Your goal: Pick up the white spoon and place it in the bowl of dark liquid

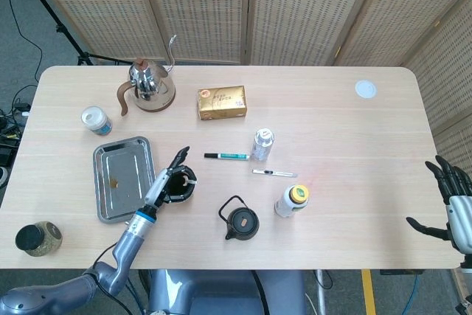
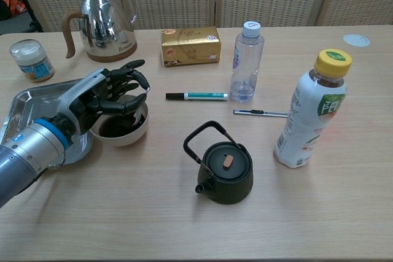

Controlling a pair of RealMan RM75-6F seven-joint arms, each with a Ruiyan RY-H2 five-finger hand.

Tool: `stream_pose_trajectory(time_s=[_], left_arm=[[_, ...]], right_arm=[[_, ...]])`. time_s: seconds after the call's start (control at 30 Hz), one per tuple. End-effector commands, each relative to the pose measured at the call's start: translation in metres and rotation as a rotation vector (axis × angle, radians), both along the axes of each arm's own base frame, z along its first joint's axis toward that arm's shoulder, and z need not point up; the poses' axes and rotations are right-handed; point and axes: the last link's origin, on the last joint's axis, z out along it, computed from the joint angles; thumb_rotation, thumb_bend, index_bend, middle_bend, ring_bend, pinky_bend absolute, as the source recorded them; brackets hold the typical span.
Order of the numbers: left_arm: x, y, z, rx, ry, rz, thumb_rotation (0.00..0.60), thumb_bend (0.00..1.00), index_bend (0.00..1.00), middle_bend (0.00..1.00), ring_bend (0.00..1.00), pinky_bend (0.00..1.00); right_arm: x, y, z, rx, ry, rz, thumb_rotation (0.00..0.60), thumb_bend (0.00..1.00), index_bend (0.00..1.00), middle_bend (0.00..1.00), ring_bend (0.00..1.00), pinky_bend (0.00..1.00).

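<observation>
The bowl of dark liquid (image 1: 179,191) (image 2: 126,134) stands just right of the metal tray (image 1: 118,160). A short white piece of the spoon (image 1: 190,180) shows at the bowl's right rim in the head view; in the chest view part of the spoon shows below my left fingertips. That left hand (image 1: 164,180) (image 2: 101,96) hovers over the bowl with its fingers curled, and I see the spoon pinched in it. My right hand (image 1: 453,208) hangs open off the table's right front corner, far from the bowl.
A black teapot (image 1: 240,220) (image 2: 226,167) sits right of the bowl. A yellow-capped bottle (image 2: 310,111), a clear bottle (image 2: 247,62) and a marker pen (image 2: 196,96) stand further right. The steel kettle (image 2: 104,23) and a gold box (image 1: 221,102) are behind.
</observation>
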Motion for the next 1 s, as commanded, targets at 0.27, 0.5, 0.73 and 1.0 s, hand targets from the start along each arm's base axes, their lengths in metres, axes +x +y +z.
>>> stream_pose_trajectory(time_s=[0.27, 0.5, 0.73, 1.0], left_arm=[[0.004, -0.011, -0.002, -0.018, -0.017, -0.027, 0.6, 0.44, 0.63, 0.0, 0.0, 0.0], [-0.003, -0.024, 0.0, -0.02, -0.03, -0.034, 0.6, 0.45, 0.63, 0.0, 0.0, 0.0], [-0.018, -0.026, 0.006, 0.002, -0.027, -0.006, 0.6, 0.45, 0.63, 0.0, 0.0, 0.0], [-0.018, -0.018, 0.009, 0.043, -0.02, -0.002, 0.6, 0.45, 0.63, 0.0, 0.0, 0.0]], right_arm=[[0.0, 0.0, 0.002, -0.003, -0.004, 0.002, 0.6, 0.0, 0.05, 0.0, 0.0, 0.0], [0.001, 0.001, 0.002, -0.006, -0.006, 0.006, 0.6, 0.0, 0.05, 0.0, 0.0, 0.0], [0.001, 0.001, 0.002, -0.006, -0.006, 0.007, 0.6, 0.0, 0.05, 0.0, 0.0, 0.0], [0.001, 0.001, 0.001, -0.002, -0.006, 0.004, 0.6, 0.0, 0.05, 0.0, 0.0, 0.0]])
